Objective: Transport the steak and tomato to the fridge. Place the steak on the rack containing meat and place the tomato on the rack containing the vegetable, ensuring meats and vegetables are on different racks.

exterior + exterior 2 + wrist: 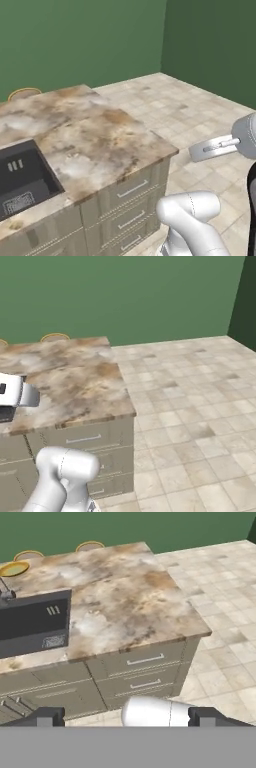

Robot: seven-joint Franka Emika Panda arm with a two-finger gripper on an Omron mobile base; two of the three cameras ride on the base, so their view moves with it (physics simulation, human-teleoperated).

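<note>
With jaws spread wide and empty in front of the marble tabletop (125, 597) beside the sink (35, 619), and neither steak nor tomato visible, the base should drive onward to find them.

- We see a round yellow dish (14, 568) lying flat at the far left edge of the marbled brown-and-white counter (130, 597).
- We cannot tell whether it rests on the surface or just behind that edge.
- Its centre is darker than its rim. It is too small for us to tell whether steak or tomato lies on it.
</note>
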